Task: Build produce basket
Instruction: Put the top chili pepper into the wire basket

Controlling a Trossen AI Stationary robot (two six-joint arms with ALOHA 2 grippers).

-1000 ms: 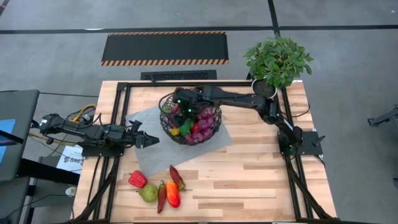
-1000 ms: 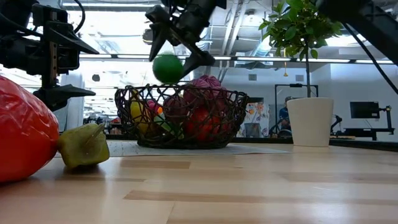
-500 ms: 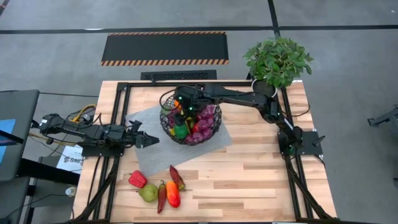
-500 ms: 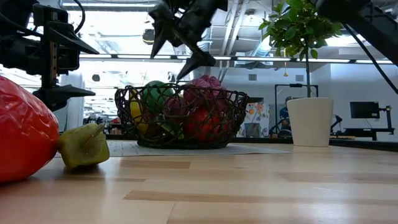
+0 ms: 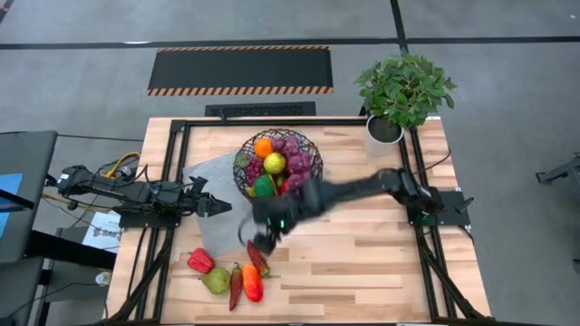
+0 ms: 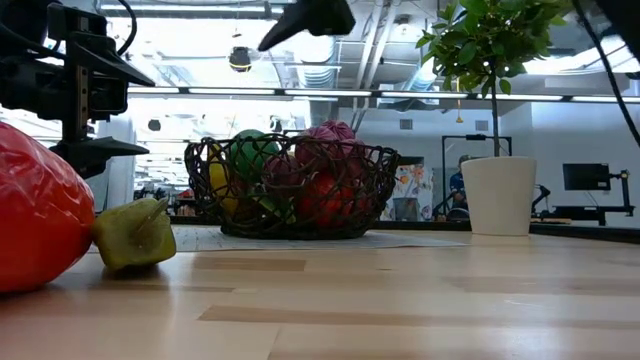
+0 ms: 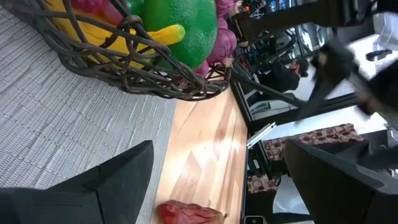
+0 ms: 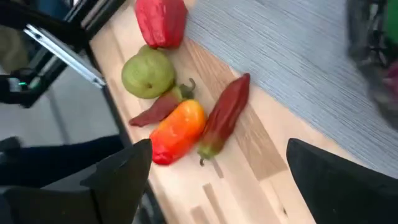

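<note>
- My right gripper (image 5: 263, 240) hangs released and empty, over the surface between the basket (image 5: 277, 167) and the leftover produce.
- The basket sits on the grey mat (image 5: 213, 231) at about 12 o'clock of the surface, well filled (grapes, an orange, a green fruit).
- At about 7 o'clock lie the dark red pepper (image 8: 225, 114), the orange pepper (image 8: 177, 131), the pear (image 8: 147, 73) and the red pepper (image 8: 161, 20), grouped for easy picking, I judge.
- My left gripper (image 5: 210, 206) waits released at 9 o'clock.

Pale planked wood table (image 5: 381, 254), smooth. Grey ribbed woven mat (image 7: 56, 143), matt. Thin black wire basket (image 6: 290, 190). Glossy plastic-looking peppers (image 8: 205, 121).
</note>
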